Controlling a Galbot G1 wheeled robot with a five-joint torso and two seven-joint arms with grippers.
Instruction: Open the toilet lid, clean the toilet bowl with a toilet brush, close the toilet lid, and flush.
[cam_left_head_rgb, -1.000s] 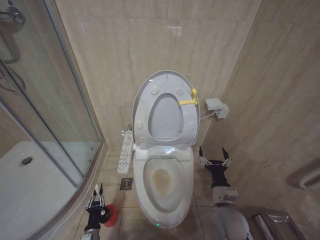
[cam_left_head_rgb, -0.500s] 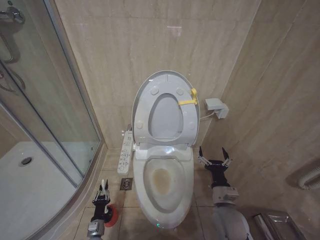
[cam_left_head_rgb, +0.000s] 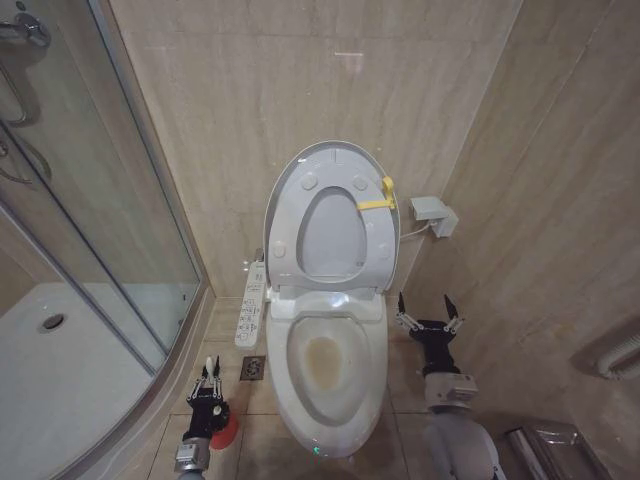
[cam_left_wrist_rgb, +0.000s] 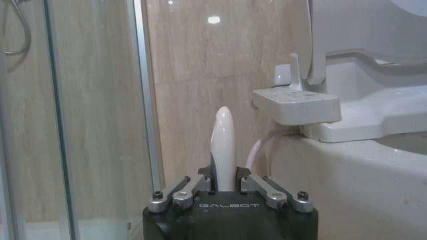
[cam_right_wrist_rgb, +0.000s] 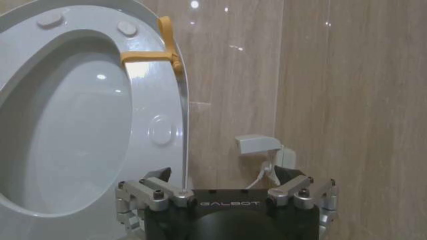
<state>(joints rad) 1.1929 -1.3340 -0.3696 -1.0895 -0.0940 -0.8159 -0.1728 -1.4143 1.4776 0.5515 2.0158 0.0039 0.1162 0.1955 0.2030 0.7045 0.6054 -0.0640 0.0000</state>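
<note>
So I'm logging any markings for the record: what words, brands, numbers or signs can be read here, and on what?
"GALBOT": on the black body of the left gripper, which is shut on the toilet brush handle.
"GALBOT": on the black body of the right gripper, open beside the raised toilet lid.
Control panel: button markings too small to read.

The toilet lid (cam_left_head_rgb: 332, 215) stands raised against the wall, the seat up with it, a yellow strap (cam_left_head_rgb: 377, 203) on its ring. Below, the toilet bowl (cam_left_head_rgb: 332, 362) shows a brownish stain. The left gripper (cam_left_head_rgb: 209, 381) hangs low over a red cup (cam_left_head_rgb: 224, 432) beside the bowl. The right gripper (cam_left_head_rgb: 428, 310), fingers spread, waits on the other side.
</note>
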